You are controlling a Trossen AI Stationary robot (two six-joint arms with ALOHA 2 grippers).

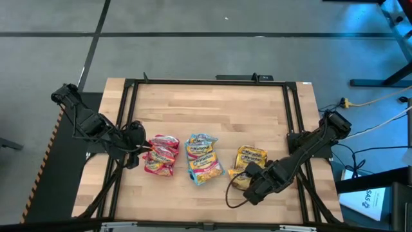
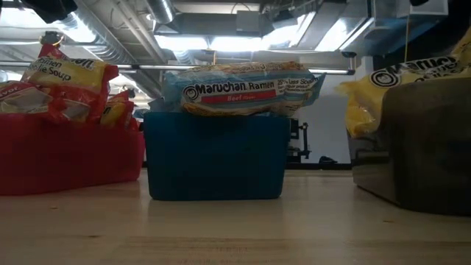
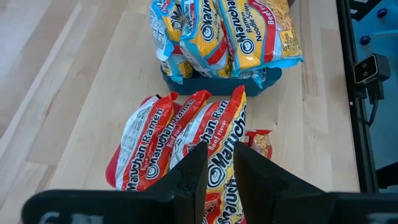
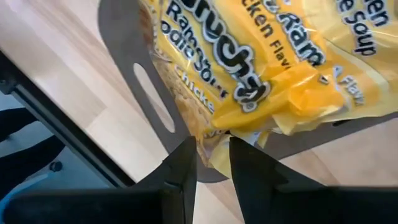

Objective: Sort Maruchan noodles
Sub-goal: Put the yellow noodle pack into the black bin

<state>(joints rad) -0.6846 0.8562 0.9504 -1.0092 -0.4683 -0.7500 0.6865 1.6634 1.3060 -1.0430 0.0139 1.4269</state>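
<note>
Your right gripper [image 1: 246, 182], lower right of the high view, has fingers slightly parted over the yellow Maruchan packets [image 1: 250, 158] in the grey tray [image 4: 124, 37]. Left gripper [image 1: 135, 154]: fingers narrowly parted over the red packets [image 1: 161, 154].

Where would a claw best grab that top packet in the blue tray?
Probably by the crimped end of the top beef packet, coming down from above: it lies flat across the blue tray, overhanging its walls, so an edge is free to pinch.
</note>
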